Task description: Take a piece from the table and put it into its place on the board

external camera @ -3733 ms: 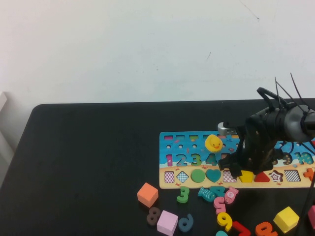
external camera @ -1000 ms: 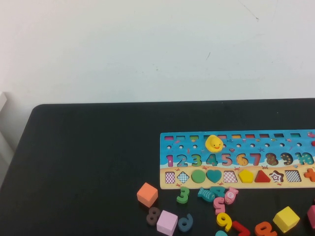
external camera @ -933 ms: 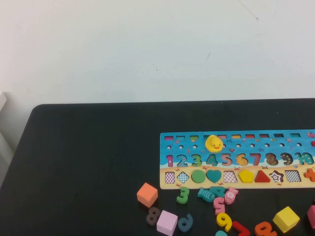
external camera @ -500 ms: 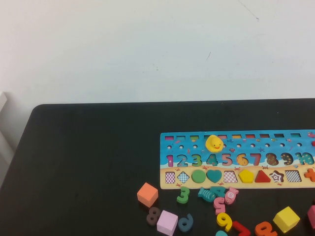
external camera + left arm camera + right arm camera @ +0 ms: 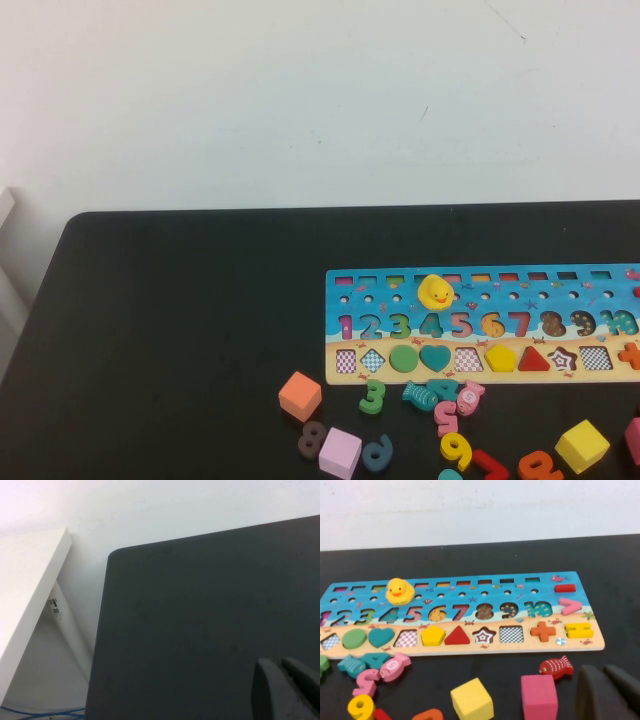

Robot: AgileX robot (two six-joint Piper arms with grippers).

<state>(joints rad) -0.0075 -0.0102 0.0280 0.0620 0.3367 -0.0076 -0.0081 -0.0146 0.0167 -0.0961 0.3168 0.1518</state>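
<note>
left gripper (image 5: 287,690), right gripper (image 5: 610,692), seemingly parked

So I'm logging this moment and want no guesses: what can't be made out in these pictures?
- Left gripper: only dark fingertips at the left wrist view's edge; open or shut unclear.
- Right gripper: likewise cut off in the right wrist view; both arms absent from the high view.
- Board: right end cut by the high view's edge.
- Piece: sits in its slot; whether fully flush is too small to tell.

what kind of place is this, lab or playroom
Probably a robot test bench, not a playroom: a bare black table against a plain white wall, a number puzzle board staged with loose pieces, and gripper fingers at both wrist views' edges.
</note>
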